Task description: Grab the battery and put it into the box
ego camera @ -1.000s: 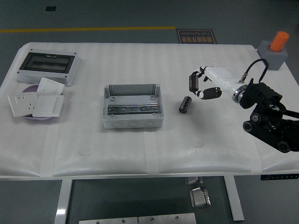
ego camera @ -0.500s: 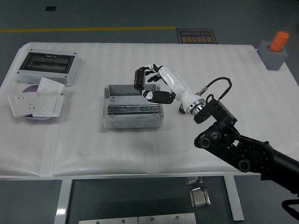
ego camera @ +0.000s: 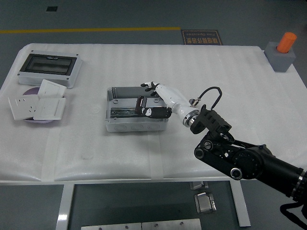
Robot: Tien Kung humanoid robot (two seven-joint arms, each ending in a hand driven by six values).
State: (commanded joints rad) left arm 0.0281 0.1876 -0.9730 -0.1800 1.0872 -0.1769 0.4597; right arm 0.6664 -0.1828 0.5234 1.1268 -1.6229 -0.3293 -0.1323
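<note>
Open right hand (ego camera: 152, 99) over box (ego camera: 136, 114)

Workshop: electrical enclosures (ego camera: 49, 68), wall sockets (ego camera: 21, 106) (painted concrete floor)

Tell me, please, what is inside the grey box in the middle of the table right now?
Inside the grey box a metal rail lies along the floor. The right hand is open over it. The hand covers the box's right part.

- The right hand (ego camera: 154, 99) is reaching over the grey box (ego camera: 136, 116) on the white surface (ego camera: 216, 67).
- Its fingers are wide open over the box's open top.
</note>
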